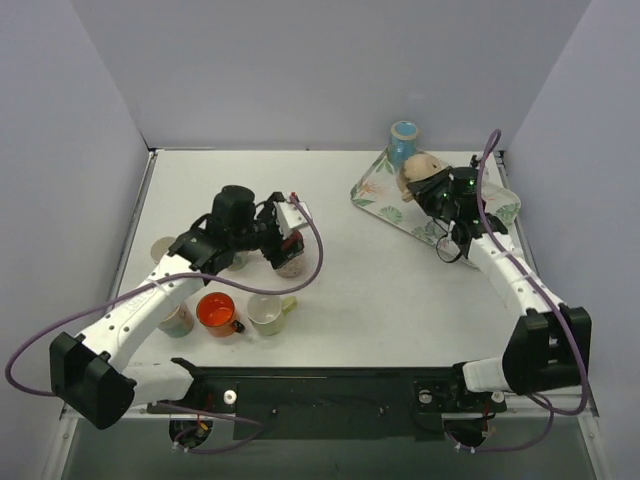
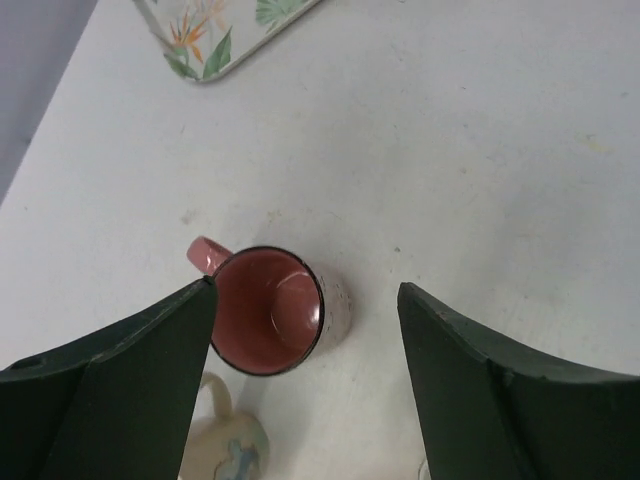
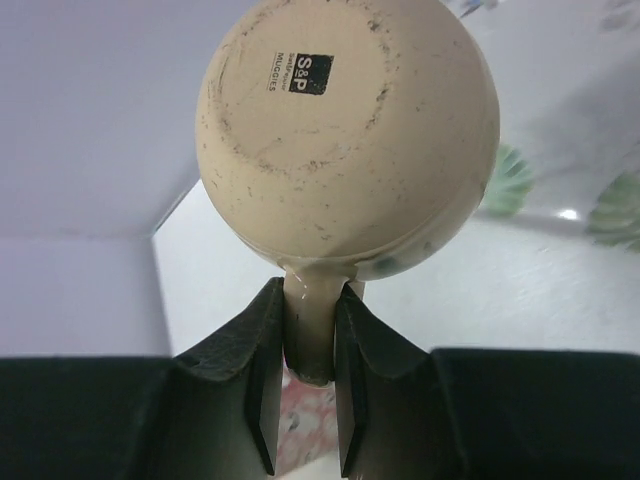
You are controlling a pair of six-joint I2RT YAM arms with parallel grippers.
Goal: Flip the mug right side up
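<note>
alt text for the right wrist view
The right gripper is shut on the handle of a cream mug, whose scuffed base with a printed maker's mark faces the camera. A leaf-patterned tray blurs behind.

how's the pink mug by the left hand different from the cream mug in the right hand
The pink mug stands upright, mouth facing the wrist camera; the cream mug shows its stamped base. The pink mug sits ungripped below the open left hand; the cream mug's handle is pinched in the shut right hand. The pink mug is pink inside, dark-rimmed; the cream mug is scuffed cream. Both have one handle.
</note>
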